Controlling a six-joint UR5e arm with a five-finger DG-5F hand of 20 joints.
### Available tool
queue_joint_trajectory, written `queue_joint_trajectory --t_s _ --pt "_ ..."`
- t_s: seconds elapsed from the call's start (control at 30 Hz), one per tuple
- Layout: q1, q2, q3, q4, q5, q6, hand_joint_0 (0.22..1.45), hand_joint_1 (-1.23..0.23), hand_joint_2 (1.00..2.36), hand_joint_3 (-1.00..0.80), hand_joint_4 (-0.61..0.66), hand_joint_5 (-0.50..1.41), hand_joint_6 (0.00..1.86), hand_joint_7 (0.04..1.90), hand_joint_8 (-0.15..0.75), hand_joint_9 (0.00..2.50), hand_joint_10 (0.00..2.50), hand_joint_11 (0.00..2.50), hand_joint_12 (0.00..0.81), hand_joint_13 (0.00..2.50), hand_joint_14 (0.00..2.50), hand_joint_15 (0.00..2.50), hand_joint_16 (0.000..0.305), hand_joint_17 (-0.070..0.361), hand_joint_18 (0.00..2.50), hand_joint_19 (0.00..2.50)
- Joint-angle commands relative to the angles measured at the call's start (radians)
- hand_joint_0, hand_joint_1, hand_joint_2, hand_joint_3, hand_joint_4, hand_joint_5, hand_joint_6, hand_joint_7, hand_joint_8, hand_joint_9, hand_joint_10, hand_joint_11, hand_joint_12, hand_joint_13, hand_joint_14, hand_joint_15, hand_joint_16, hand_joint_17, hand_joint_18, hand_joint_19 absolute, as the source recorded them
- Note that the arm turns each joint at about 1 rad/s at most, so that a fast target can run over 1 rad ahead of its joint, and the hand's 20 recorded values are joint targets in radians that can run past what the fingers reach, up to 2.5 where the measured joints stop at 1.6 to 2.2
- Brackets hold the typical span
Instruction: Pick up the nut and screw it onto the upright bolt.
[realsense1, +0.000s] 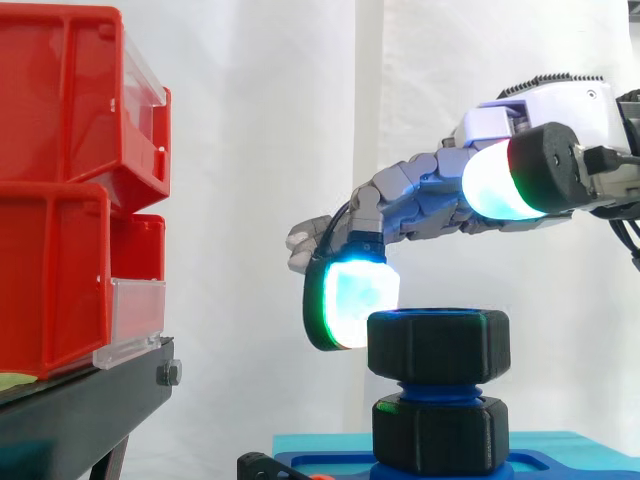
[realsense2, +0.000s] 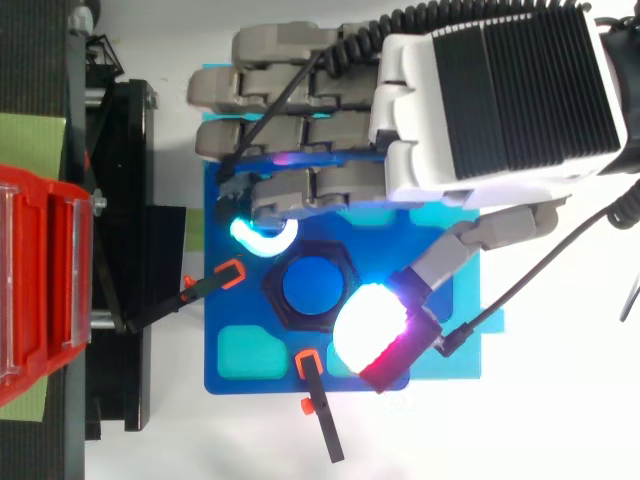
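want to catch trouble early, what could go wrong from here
The nut sits high on the bolt, so a sideways push from the fingertip at its side might tilt or cross-thread it. The thumb is above the nut, so the hand may slip rather than turn it.

No readable text, number, brand or sign in either view. Bins (realsense1: 60, 200), nut (realsense1: 438, 345), blue plate (realsense2: 222, 310), hand (realsense2: 490, 100): plain surfaces, no legible print.
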Motion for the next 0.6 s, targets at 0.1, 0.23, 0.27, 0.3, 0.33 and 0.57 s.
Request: queue_joint_trajectory --t_s 0.1,0.23,0.27,0.3,0.33,0.57 --pt "-0.009 0.000 0.000 0.003 -0.001 0.000 0.49 -0.24 1.00 -0.50 0.25 -0.03 0.50 1.20 0.227 0.51 0.00 0.00 0.275 0.16 0.00 0.00 0.028 0.063 0.00 0.00" --pt "-0.010 0.000 0.000 0.003 -0.001 -0.005 0.49 -0.25 1.00 -0.50 0.21 0.00 0.50 1.29 0.232 0.60 0.00 0.00 0.269 0.23 0.00 0.00 0.026 0.059 0.00 0.00" --pt "-0.012 0.000 0.000 0.003 -0.001 -0.005 0.50 -0.26 1.00 -0.50 0.20 0.01 0.50 1.32 0.230 0.63 0.00 0.00 0.264 0.26 0.00 0.00 0.025 0.056 0.00 0.00" --pt "-0.012 0.000 0.000 0.003 -0.001 -0.005 0.50 -0.26 1.00 -0.50 0.19 0.02 0.50 1.36 0.236 0.67 0.00 0.00 0.263 0.28 0.00 0.00 0.024 0.054 0.00 0.00" --pt "-0.012 0.000 0.000 0.003 -0.001 -0.005 0.50 -0.26 1.00 -0.50 0.19 0.02 0.50 1.35 0.236 0.67 0.00 0.00 0.261 0.29 0.00 0.00 0.024 0.053 0.00 0.00" --pt "-0.015 0.000 0.000 0.003 -0.001 -0.005 0.52 -0.31 1.00 -0.50 0.05 0.08 0.57 1.35 0.156 1.27 0.00 0.00 0.174 0.75 0.00 0.00 0.008 0.019 0.29 0.00"
